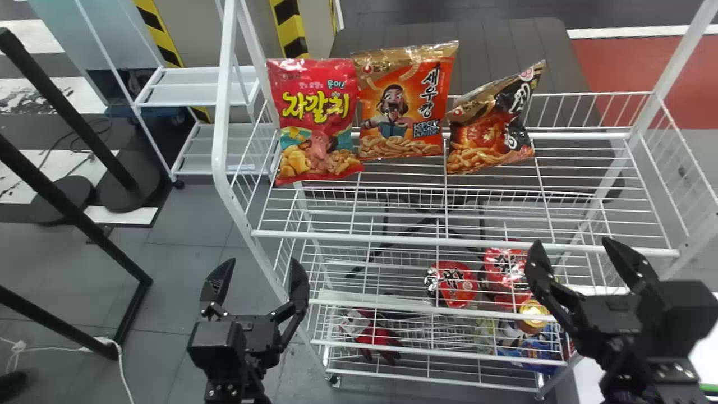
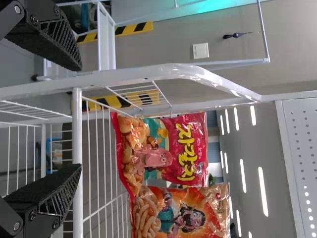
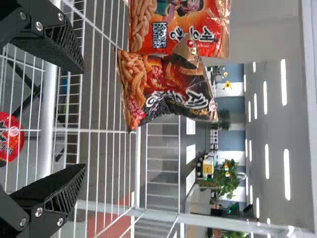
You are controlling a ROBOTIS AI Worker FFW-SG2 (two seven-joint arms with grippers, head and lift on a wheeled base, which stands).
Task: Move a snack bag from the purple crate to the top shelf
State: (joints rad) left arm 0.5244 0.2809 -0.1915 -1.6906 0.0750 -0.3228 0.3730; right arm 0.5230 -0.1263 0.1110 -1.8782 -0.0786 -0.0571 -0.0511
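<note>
Three snack bags stand on the white wire rack's top shelf (image 1: 392, 234): a pink-red one (image 1: 320, 120) at left, an orange one (image 1: 401, 106) in the middle, and a black-and-orange one (image 1: 493, 126) leaning at right. My left gripper (image 1: 257, 270) is open, empty, in front of the rack's left post. Open and empty too, my right gripper (image 1: 573, 247) is by the shelf's front right. Beyond the left gripper (image 2: 80, 117) in its wrist view are the pink-red bag (image 2: 163, 153) and the orange one. The right gripper (image 3: 83, 118) faces the black-and-orange bag (image 3: 166, 89).
Red round packs (image 1: 453, 284) and other packaged goods lie on the lower shelves. A black metal frame (image 1: 73, 207) stands at left, and a smaller white rack (image 1: 196, 87) is behind it. A white surface (image 1: 592, 365) is at the bottom right.
</note>
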